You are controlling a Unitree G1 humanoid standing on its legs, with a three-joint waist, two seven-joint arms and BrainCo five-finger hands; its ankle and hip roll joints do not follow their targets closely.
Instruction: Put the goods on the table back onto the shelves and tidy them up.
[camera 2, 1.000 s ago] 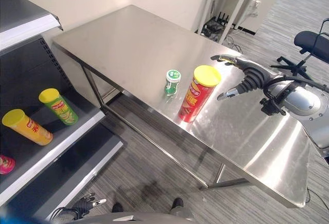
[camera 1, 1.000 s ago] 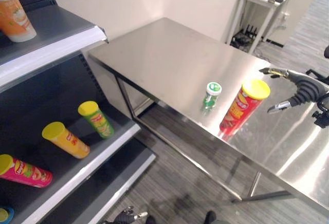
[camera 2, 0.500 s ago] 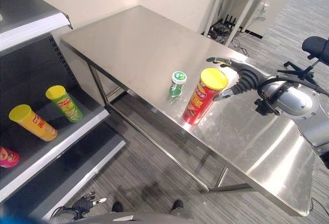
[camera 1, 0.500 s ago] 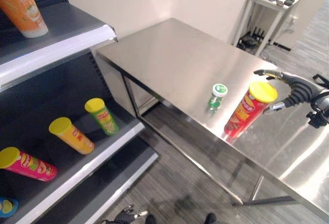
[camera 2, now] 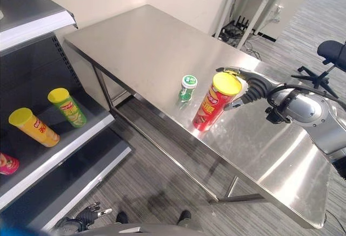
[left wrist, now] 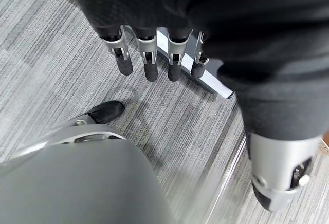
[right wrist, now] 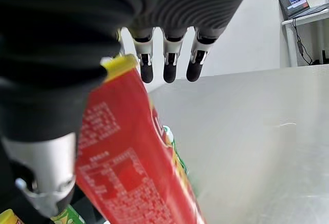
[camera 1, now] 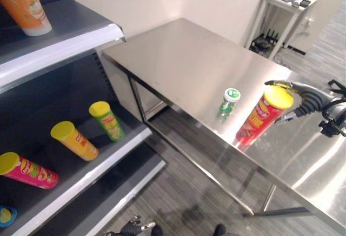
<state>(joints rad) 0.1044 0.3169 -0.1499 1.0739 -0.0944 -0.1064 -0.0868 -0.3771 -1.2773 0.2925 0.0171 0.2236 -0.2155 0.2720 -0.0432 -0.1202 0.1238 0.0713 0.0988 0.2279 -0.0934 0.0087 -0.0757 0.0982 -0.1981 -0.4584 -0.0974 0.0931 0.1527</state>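
Observation:
A tall red can with a yellow lid (camera 1: 261, 119) stands near the front edge of the steel table (camera 1: 184, 57). My right hand (camera 2: 254, 87) reaches in from the right at the height of the lid. Its straight fingers (right wrist: 169, 62) pass behind the red can (right wrist: 133, 167) and its thumb (right wrist: 43, 167) lies on the near side, so the hand is open around the top. A small green bottle with a white-and-green cap (camera 2: 186, 88) stands just left of the can. Low over the floor hangs my left hand (left wrist: 149, 59), fingers straight and holding nothing.
Grey shelves (camera 1: 81, 35) stand to the left. An orange tube (camera 1: 24, 3) is upright on the upper one. A green can (camera 1: 106, 120), a yellow can (camera 1: 73, 140) and a pink can (camera 1: 27, 170) stand on the lower one. A white side table (camera 1: 281, 0) and an office chair (camera 2: 332, 52) stand beyond.
My right hand has moved left from beside the red can until its fingers and thumb flank the lid. The can and the bottle have stayed put; the camera has shifted a little.

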